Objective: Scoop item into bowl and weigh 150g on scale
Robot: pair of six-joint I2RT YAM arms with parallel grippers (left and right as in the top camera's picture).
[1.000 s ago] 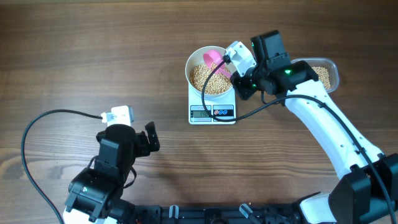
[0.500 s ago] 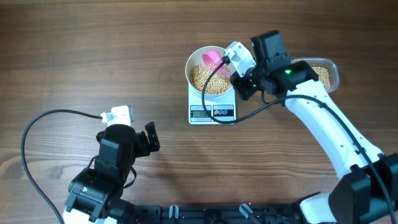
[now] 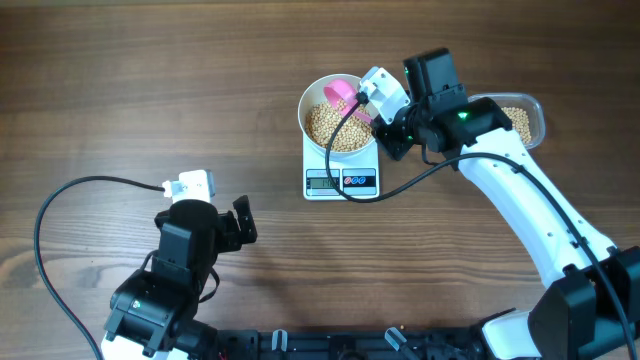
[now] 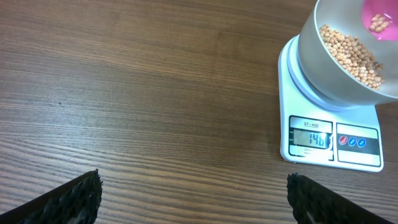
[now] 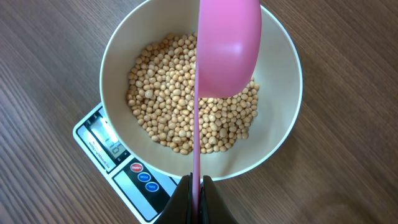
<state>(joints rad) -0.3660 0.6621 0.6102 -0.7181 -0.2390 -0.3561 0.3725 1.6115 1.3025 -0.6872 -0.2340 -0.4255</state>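
The white bowl [image 3: 306, 108] stands on the small white scale [image 3: 342, 181] and holds a layer of beige beans [image 3: 335, 130]. My right gripper [image 5: 196, 186] is shut on the thin handle of a pink scoop [image 5: 227, 50], which hangs tilted over the beans [image 5: 168, 106] inside the bowl [image 5: 287, 106]. In the left wrist view a few beans lie in the scoop [image 4: 378, 12], and the scale's display [image 4: 309, 139] reads 146. My left gripper [image 4: 193, 186] is open and empty over bare wood, left of and nearer than the scale [image 4: 292, 93].
A clear plastic tub [image 3: 538, 118] with more beans sits just right of the right arm. A black cable loops across the table's left front [image 3: 60, 200]. The scale's buttons [image 5: 146, 176] lie in front of the bowl.
The pink scoop has stayed still over the bowl. The left arm has not moved.
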